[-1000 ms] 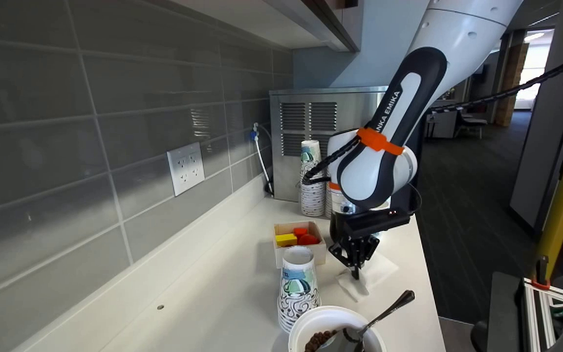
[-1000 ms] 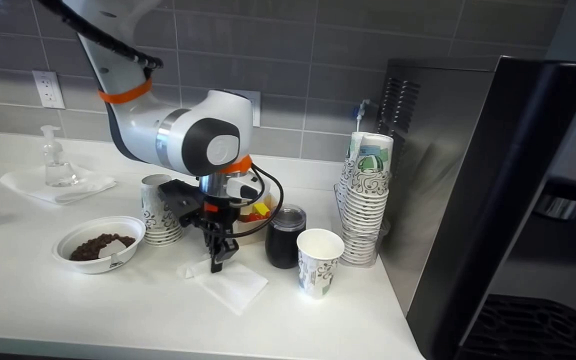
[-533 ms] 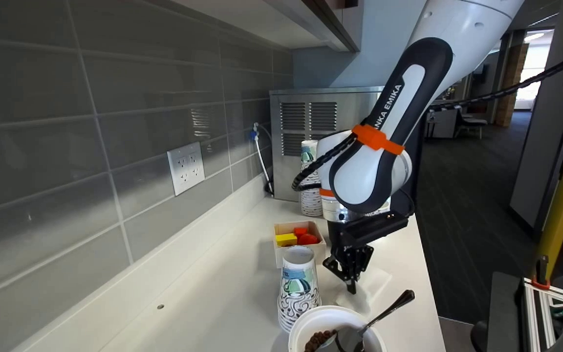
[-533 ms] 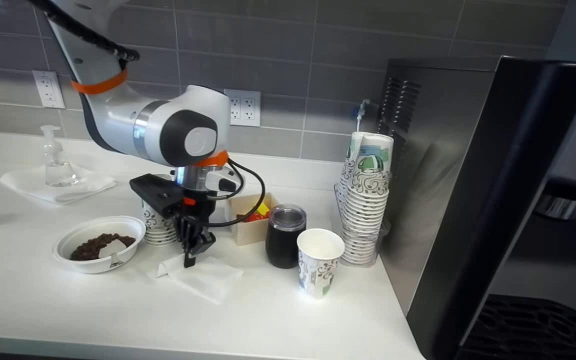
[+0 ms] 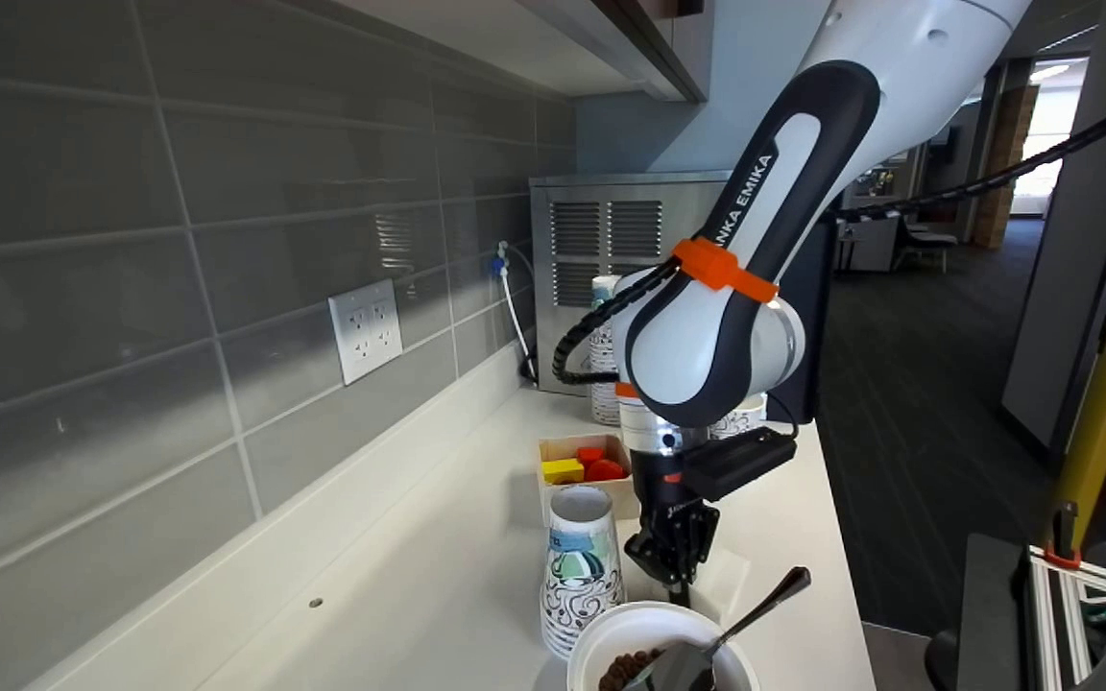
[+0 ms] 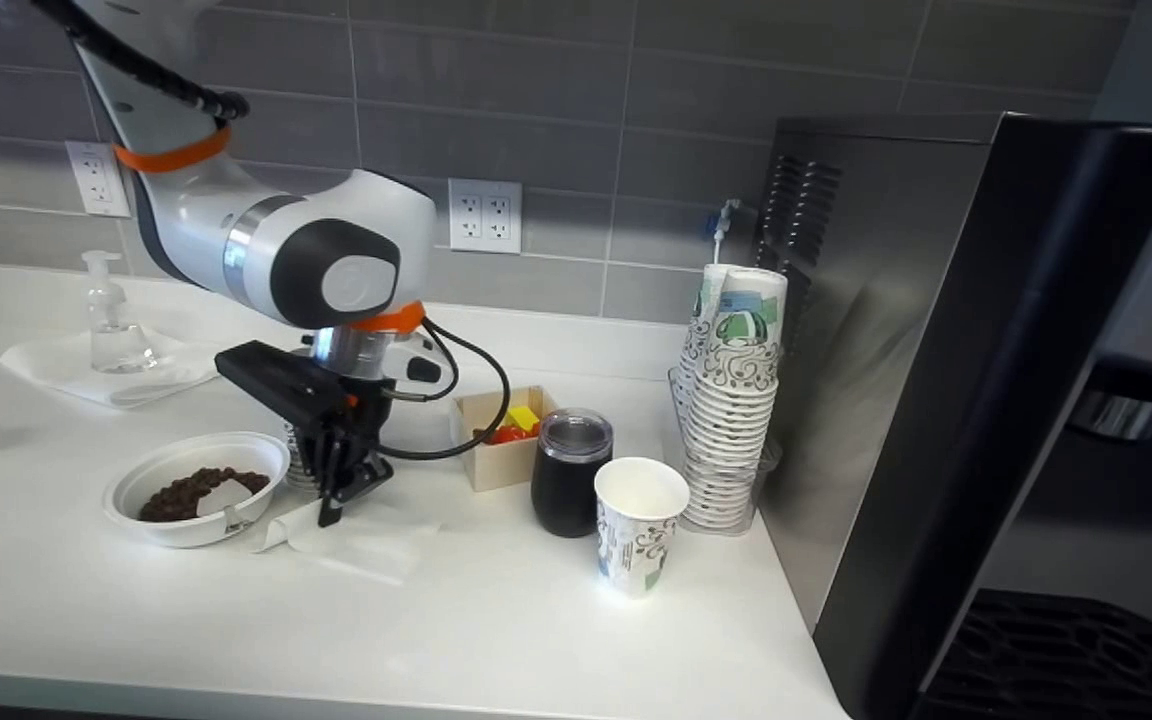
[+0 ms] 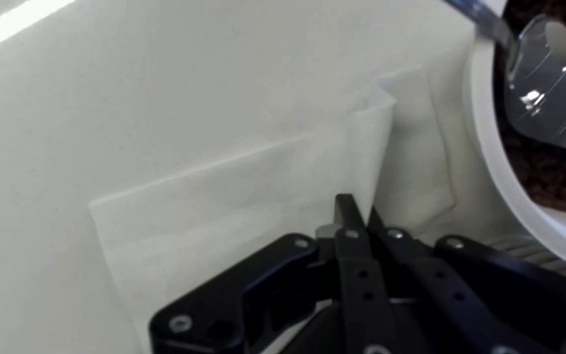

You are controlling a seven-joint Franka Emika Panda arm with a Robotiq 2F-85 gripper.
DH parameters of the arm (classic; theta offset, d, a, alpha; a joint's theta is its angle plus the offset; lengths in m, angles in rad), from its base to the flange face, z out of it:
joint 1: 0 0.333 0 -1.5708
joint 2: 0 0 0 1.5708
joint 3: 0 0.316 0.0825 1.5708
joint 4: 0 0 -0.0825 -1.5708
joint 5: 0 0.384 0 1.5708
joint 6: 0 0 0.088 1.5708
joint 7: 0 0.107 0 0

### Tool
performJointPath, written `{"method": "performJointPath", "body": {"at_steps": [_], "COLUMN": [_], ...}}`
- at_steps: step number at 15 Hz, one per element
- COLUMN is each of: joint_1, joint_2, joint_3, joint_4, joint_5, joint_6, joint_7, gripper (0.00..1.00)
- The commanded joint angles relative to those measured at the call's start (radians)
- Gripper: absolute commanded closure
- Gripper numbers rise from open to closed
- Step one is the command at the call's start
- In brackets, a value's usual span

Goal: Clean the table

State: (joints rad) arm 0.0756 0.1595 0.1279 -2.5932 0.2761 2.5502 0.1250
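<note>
Now, in an exterior view, my black claw (image 6: 330,513) and thin white napkin (image 6: 381,548) sit nearer the round white bowl (image 6: 186,534) than before, mid-wipe, I judge, over the smooth cream countertop (image 6: 536,645) beneath. In the wrist view, the claw pinches the napkin, closed; brown pellets (image 7: 565,183) and a shiny metal spoon (image 7: 546,93) lie in the bowl.

On my feeds I have the surface (image 6: 556,630) in all three views: smooth, off-white, long and narrow, lying level. Front edge (image 6: 86,696) straight. Pale raised strip (image 6: 586,345) along the back. In an exterior view I note one small, dark, round spot (image 5: 315,603) near that strip; I cannot tell hole from mark. Part looks shaded there.
</note>
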Motion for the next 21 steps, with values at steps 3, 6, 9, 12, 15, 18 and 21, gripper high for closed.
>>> {"method": "performJointPath", "body": {"at_steps": [3, 6, 9, 12, 15, 18, 21], "joint_1": [-0.015, -0.034, -0.059, -0.078, -0.076, -0.062, -0.078], "joint_2": [-0.014, -0.014, -0.007, 0.002, 0.001, -0.016, -0.047], "joint_3": [-0.08, -0.119, -0.143, -0.173, -0.223, -0.274, -0.24], "joint_4": [0.007, 0.001, -0.006, -0.013, -0.03, -0.052, -0.075], "joint_5": [-0.113, -0.126, -0.089, -0.105, -0.172, -0.278, -0.247], "joint_6": [-0.157, -0.08, 0.047, 0.147, 0.17, 0.135, 0.092], "joint_7": [0.081, 0.106, 0.103, 0.137, 0.215, 0.305, 0.226], "gripper": [1.0, 1.0, 1.0, 1.0, 1.0, 1.0, 1.0]}}
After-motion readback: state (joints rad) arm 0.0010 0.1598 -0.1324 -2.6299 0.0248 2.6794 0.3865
